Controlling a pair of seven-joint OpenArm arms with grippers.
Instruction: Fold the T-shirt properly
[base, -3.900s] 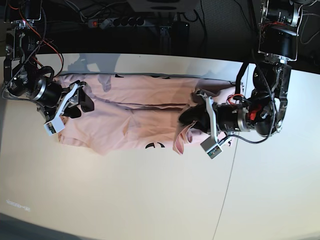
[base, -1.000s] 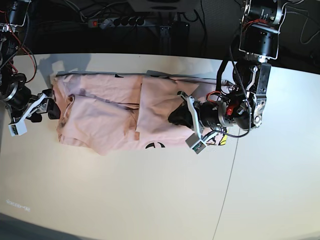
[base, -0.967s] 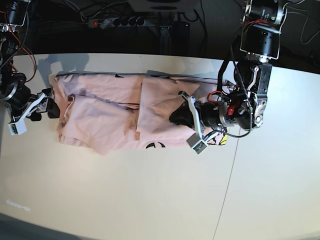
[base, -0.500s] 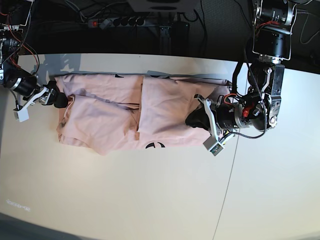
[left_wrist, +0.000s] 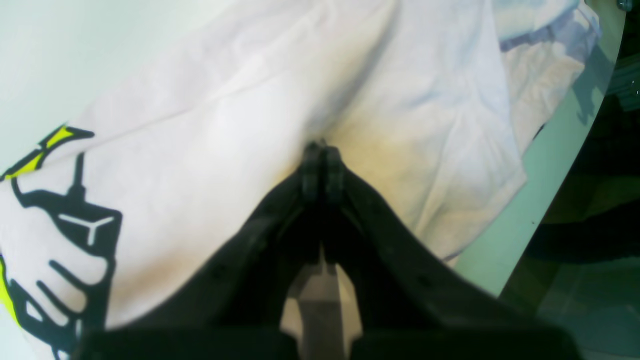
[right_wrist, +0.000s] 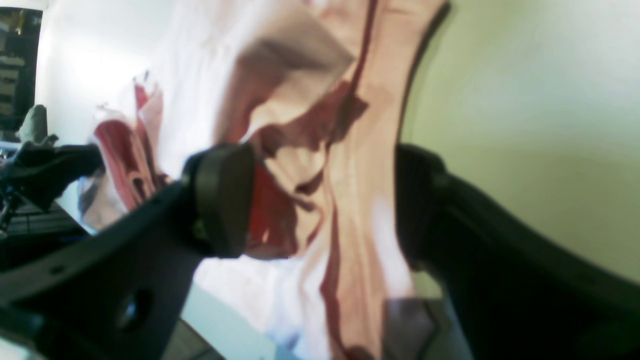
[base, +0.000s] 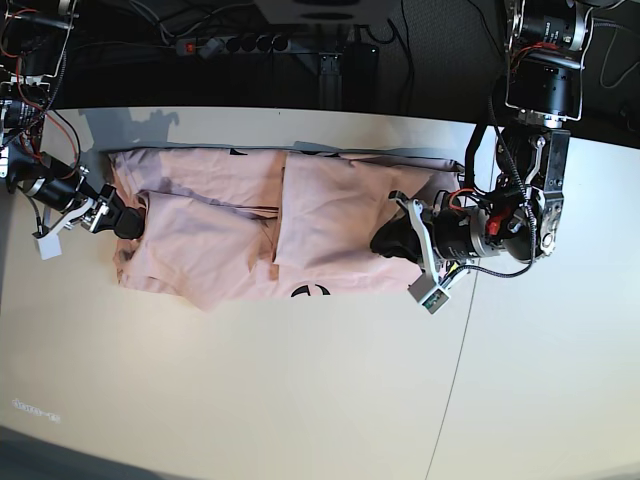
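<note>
The T-shirt (base: 270, 235) is lying spread lengthwise along the far part of the surface (base: 300, 400), one end already folded over the middle. We are holding the left tool (left_wrist: 320, 160) above that folded panel, its jaws pressed together with no fabric visibly between them. We are positioning the right tool (right_wrist: 320, 200) wide apart around the rumpled opposite edge, apparently preparing to grip it for the matching fold.
</note>
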